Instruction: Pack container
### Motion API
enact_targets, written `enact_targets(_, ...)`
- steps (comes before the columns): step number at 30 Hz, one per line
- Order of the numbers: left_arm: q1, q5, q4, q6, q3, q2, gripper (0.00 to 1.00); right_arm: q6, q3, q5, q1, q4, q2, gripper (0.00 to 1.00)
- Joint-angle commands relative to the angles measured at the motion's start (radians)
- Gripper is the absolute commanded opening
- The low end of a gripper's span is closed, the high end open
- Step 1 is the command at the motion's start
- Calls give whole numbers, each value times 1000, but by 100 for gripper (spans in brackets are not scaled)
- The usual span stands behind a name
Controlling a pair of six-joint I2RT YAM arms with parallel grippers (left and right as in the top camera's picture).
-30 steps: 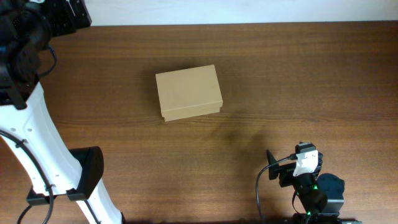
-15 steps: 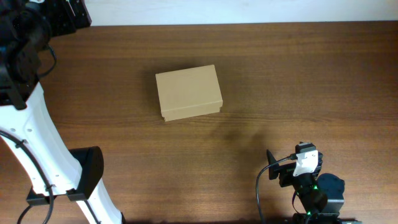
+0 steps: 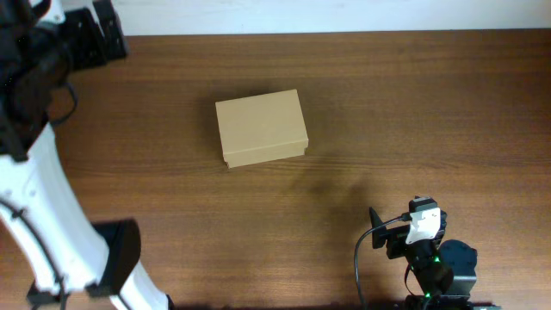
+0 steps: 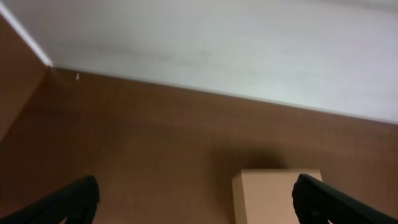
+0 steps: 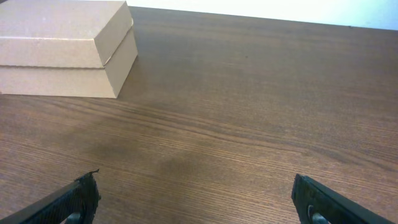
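Cardboard box (image 3: 261,127), lid shut, sits on wooden table (image 3: 430,103). My L gripper (image 4: 198,200) & R gripper (image 5: 198,202): both spread wide, well apart from box.

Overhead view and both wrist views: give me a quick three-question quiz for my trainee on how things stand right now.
1. True or false: the flap lid of the plain brown cardboard box stands open.
2. In the right wrist view, where does the box show? A) upper left B) lower right C) dead centre, between the fingers
3. Which one holds something: the left gripper, the right gripper, or neither?

Key
1. False. The lid lies shut on the box.
2. A.
3. Neither. Both grippers are open and empty, and both are clear of the box.
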Motion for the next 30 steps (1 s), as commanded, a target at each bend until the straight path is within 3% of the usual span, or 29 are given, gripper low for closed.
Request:
enact_targets(1, 6, -10, -7, 5, -254, -256, 100, 7, -9, 2, -10, 6, -12, 99)
enact_targets(4, 6, -11, -5, 6, -530, -446, 100, 7, -9, 2, -10, 6, -12, 99)
enact_targets(6, 6, -39, 82, 5, -720, -574, 100, 7, -9, 2, -10, 6, -12, 99)
enact_targets(18, -29, -41, 1143, 5, -1847, -1262, 100, 7, -9, 2, -10, 6, -12, 99)
enact_targets(24, -29, -40, 1506, 5, -2247, -1463, 100, 7, -9, 2, -10, 6, -12, 99)
enact_targets(30, -29, -40, 1630, 5, -2476, -1582, 100, 7, -9, 2, -10, 6, -12, 99)
